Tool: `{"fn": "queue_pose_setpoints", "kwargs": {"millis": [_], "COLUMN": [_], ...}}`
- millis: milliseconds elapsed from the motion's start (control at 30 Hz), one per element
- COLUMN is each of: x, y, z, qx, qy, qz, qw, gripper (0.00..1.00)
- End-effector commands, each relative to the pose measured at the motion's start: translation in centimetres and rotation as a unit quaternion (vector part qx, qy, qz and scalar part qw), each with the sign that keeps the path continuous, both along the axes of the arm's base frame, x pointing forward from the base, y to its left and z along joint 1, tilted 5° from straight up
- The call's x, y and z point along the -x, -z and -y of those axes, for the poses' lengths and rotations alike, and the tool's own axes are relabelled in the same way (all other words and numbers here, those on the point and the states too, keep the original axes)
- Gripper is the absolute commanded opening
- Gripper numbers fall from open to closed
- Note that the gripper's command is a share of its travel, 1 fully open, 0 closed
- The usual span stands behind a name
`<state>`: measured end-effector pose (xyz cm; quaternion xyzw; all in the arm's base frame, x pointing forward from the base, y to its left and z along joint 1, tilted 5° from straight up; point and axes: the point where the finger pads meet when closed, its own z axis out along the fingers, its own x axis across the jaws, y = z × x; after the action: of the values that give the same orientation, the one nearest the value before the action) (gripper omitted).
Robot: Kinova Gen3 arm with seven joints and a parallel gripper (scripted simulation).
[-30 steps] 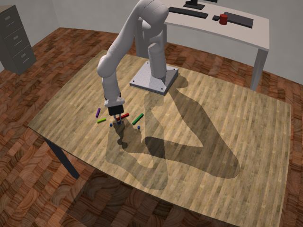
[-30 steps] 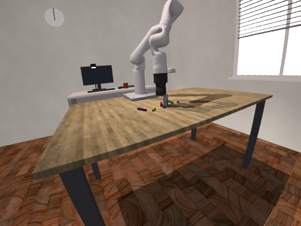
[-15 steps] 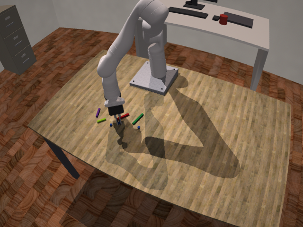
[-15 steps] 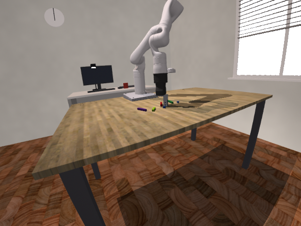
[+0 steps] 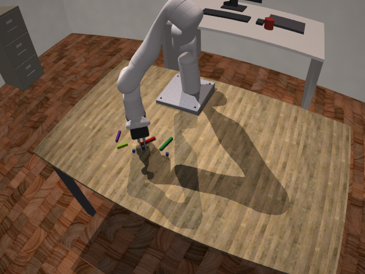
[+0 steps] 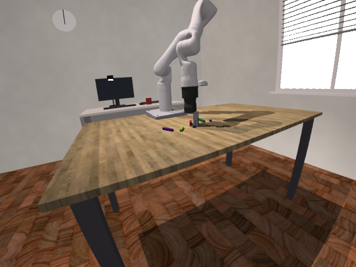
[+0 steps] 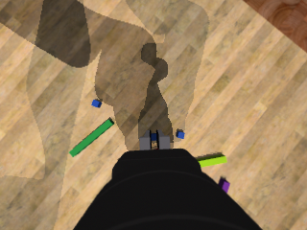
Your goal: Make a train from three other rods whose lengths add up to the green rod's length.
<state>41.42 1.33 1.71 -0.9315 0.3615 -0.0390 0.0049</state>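
While the claw (image 7: 153, 139) squeezed a small blue rod (image 7: 153, 137) near the surface's (image 5: 265, 153) left edge, pickup looked underway; next, lift it toward the purple rod (image 5: 118, 135).

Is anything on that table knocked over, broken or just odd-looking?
Nothing stands out. The rods lie flat and scattered: purple rod, lime rod, red rod, green rod and two loose blue cubes. The gripper is closed on a third blue cube.
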Motion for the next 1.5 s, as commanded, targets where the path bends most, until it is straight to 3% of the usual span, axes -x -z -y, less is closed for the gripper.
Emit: {"fn": "queue_pose_setpoints", "kwargs": {"millis": [0, 200, 400, 467, 767, 1267, 1367, 1467], "x": [0.0, 0.1, 0.3, 0.3, 0.7, 0.7, 0.6, 0.7], "y": [-0.1, -1.4, -5.0, -5.0, -9.6, -10.0, -10.0, -9.9], "z": [0.0, 0.0, -0.1, -0.1, -0.2, -0.3, -1.7, -5.2], "qx": [0.0, 0.0, 0.0, 0.0, 0.0, 0.0, 0.001, 0.003], "qy": [0.0, 0.0, 0.0, 0.0, 0.0, -0.001, -0.013, -0.043], "qz": [0.001, 0.001, 0.001, 0.001, 0.001, 0.001, 0.0, -0.001], "qw": [1.0, 1.0, 1.0, 1.0, 1.0, 1.0, 1.0, 0.999], "gripper": [0.24, 0.24, 0.24, 0.24, 0.24, 0.24, 0.24, 0.24]}}
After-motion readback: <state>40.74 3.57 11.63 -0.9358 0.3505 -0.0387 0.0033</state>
